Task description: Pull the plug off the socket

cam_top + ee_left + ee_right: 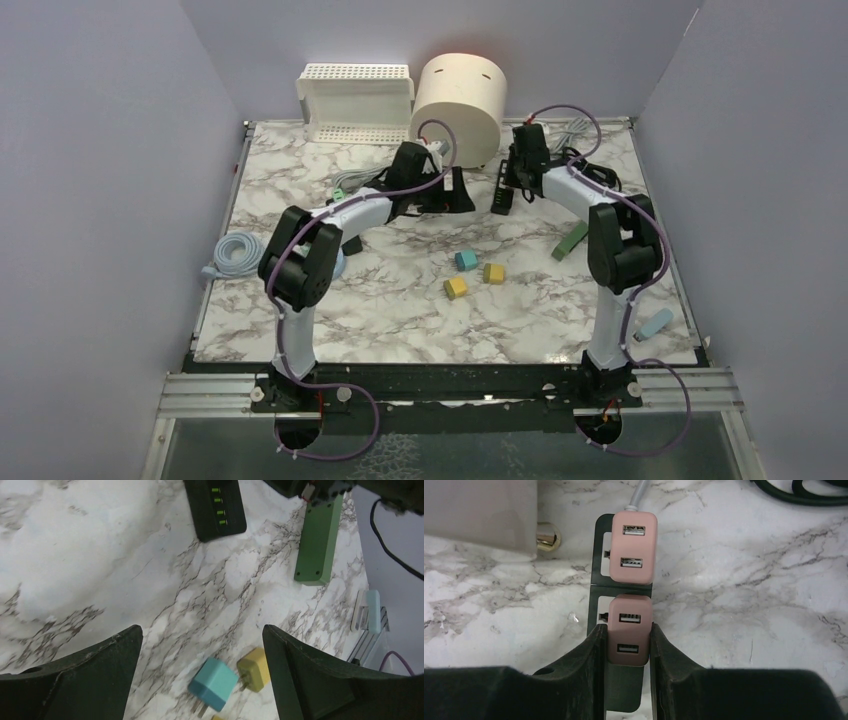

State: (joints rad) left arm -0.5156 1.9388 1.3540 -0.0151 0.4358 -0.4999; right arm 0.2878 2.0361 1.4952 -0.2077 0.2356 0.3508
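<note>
A black power strip [596, 555] lies on the marble table with two pink USB plugs in it. The farther pink plug [633, 547] stands free. My right gripper [628, 626] is shut on the nearer pink plug [629, 630], one finger on each side, and the plug still sits on the strip. In the top view the right gripper [515, 185] is at the strip [500, 195] near the back of the table. My left gripper [202, 630] is open and empty above the table; in the top view it [455, 190] is just left of the strip.
A teal cube plug [214, 682] and a yellow one [256, 669] lie loose under the left gripper. A green power strip [318, 542] lies to the right. A white basket [355, 100] and a cream cylinder [460, 95] stand at the back, and a coiled blue cable [232, 255] lies at the left.
</note>
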